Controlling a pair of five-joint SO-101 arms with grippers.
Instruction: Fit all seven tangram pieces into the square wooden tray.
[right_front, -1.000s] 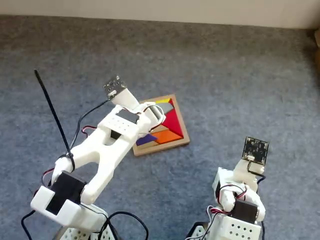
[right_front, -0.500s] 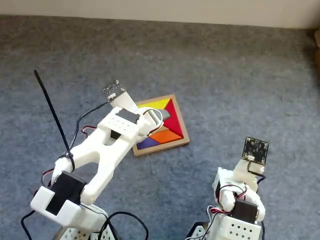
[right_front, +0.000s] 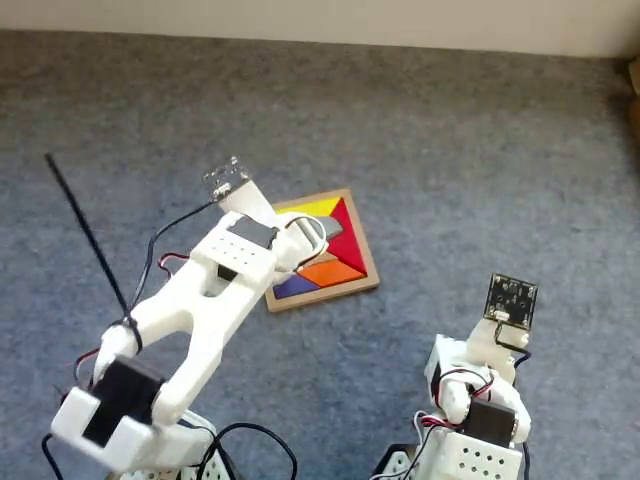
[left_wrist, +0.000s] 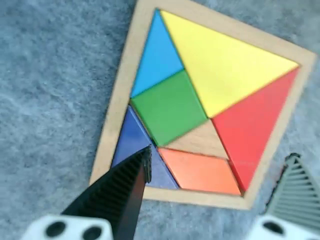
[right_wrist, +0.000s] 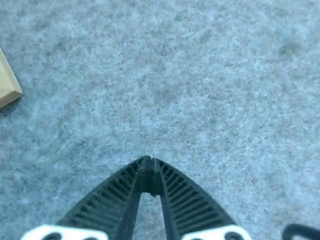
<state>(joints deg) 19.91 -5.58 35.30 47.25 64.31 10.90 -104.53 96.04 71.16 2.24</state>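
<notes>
The square wooden tray (left_wrist: 120, 95) lay on the grey-blue carpet (right_front: 480, 150), directly beneath the left gripper (left_wrist: 220, 155). That claw was spread wide and held nothing. Its black finger (left_wrist: 125, 195) was over the dark blue triangle (left_wrist: 131, 142) and its pale finger (left_wrist: 295, 185) was beyond the tray's rim. Contact between the black tip and the dark blue triangle could not be determined. Six coloured pieces sat flush in the tray:

- the yellow triangle (left_wrist: 225, 65)
- the red triangle (left_wrist: 255, 125)
- the light blue triangle (left_wrist: 157, 60)
- the green square (left_wrist: 167, 107)
- the dark blue triangle
- the orange parallelogram (left_wrist: 200, 170)

A small tan triangle (left_wrist: 197, 141) lay between the green square, the red triangle and the orange parallelogram. It could not be determined whether this was a natural-wood seventh piece or bare tray floor. The right gripper (right_wrist: 149, 162) was pressed together on nothing, over bare carpet, well apart from the tray corner (right_wrist: 7, 87). Its arm (right_front: 480, 385) was folded near its base. The task appeared to be at its final seating or checking step. The next move would call for confirming the tan region. If it was a seated piece, the left arm should lift clear without dragging the dark blue triangle. If it was a vacant slot, a small triangle had to be fetched and lowered in at matching orientation.
</notes>
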